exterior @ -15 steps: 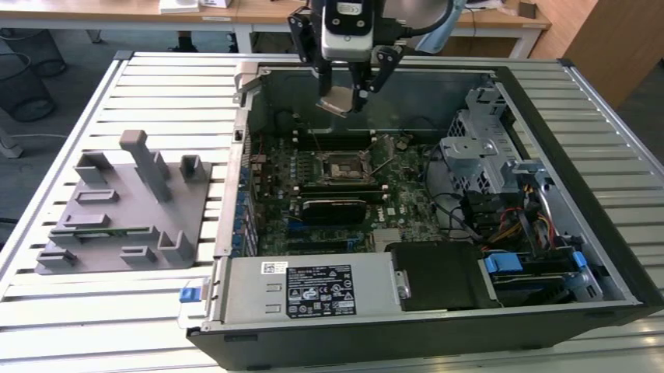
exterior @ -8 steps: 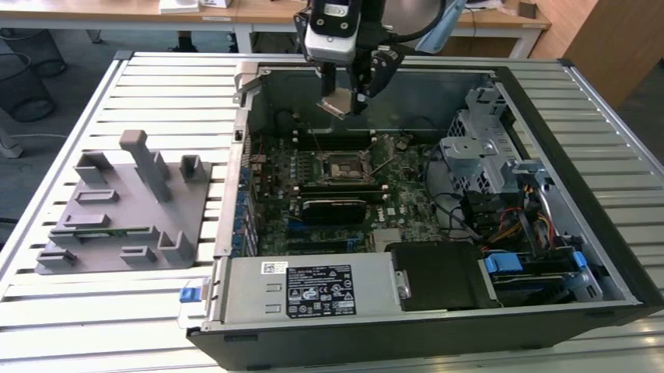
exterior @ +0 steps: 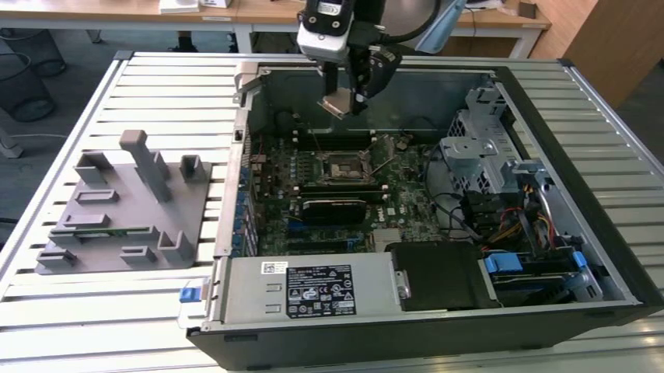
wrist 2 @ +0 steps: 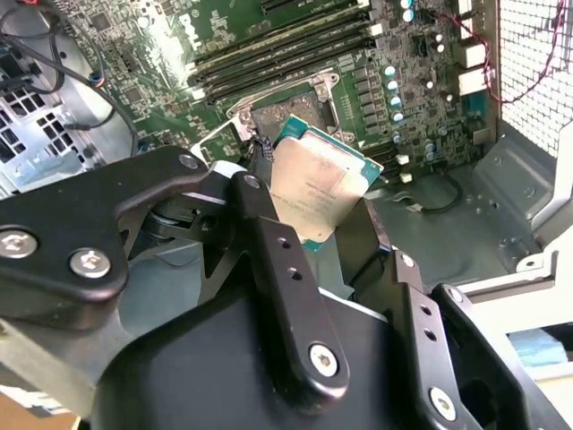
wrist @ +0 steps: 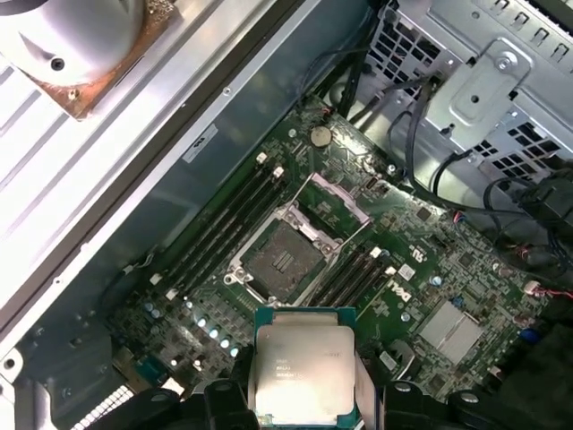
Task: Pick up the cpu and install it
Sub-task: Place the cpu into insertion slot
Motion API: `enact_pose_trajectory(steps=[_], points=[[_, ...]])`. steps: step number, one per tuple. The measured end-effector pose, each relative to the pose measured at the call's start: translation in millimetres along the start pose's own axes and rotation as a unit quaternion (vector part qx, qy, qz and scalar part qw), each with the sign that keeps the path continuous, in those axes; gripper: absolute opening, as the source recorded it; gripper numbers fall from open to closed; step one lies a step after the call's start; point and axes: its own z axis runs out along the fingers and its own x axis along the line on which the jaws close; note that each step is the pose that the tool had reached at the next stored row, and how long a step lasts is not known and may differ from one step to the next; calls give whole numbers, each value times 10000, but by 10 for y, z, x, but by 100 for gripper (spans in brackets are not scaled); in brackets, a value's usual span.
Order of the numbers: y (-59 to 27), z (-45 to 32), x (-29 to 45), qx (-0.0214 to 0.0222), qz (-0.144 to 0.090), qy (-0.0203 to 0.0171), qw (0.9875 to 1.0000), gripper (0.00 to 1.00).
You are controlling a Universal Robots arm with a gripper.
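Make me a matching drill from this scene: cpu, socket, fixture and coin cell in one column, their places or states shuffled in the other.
1. cpu
2. socket
3. fixture
4. coin cell

A. grey, on the slatted table, outside the case
B. open and empty, on the motherboard
C. held in the end effector, above the motherboard
D. round and silver, on the motherboard

Pairs: 1-C, 2-B, 3-A, 4-D
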Motion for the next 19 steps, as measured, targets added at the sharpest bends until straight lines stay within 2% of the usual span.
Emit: enact_pose_trajectory(steps=[5, 11, 15, 19], points=[[8, 12, 10, -5, 257, -20, 9997, 53], [10, 33, 14, -6, 658, -46, 9978, 53], [26, 68, 29, 52, 714, -7, 9974, 53], [25, 98, 29, 51, 1029, -25, 9947, 53]])
